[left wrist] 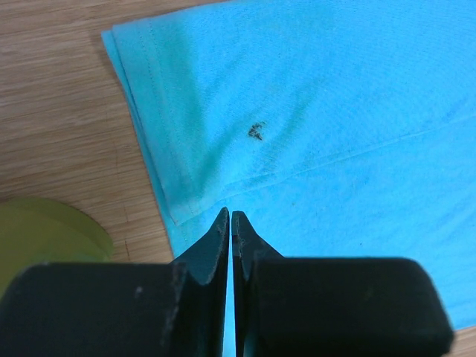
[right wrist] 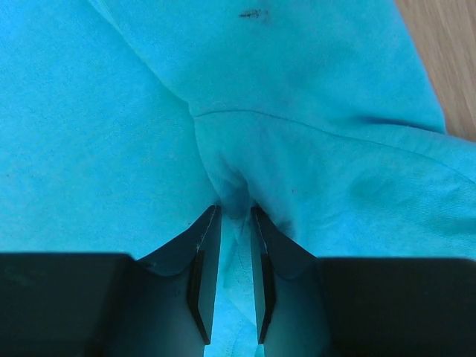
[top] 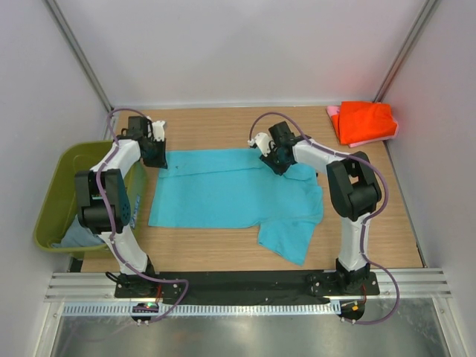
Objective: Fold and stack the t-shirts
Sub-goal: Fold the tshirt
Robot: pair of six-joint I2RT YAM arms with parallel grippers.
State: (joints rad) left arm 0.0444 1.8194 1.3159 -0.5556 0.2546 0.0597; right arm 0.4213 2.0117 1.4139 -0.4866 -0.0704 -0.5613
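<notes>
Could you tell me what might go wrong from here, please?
1. The left pincer is shut near the hem of the turquoise shirt with little cloth showing between its tips; it could slip.
2. The right pincer is part open around a bunched wrinkle, so the fold may come out crooked.

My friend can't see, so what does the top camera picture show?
A turquoise t-shirt lies spread on a wooden table, the left claw and right claw at its far edge. A folded orange-red t-shirt sits far right, an olive-green bin left.
</notes>
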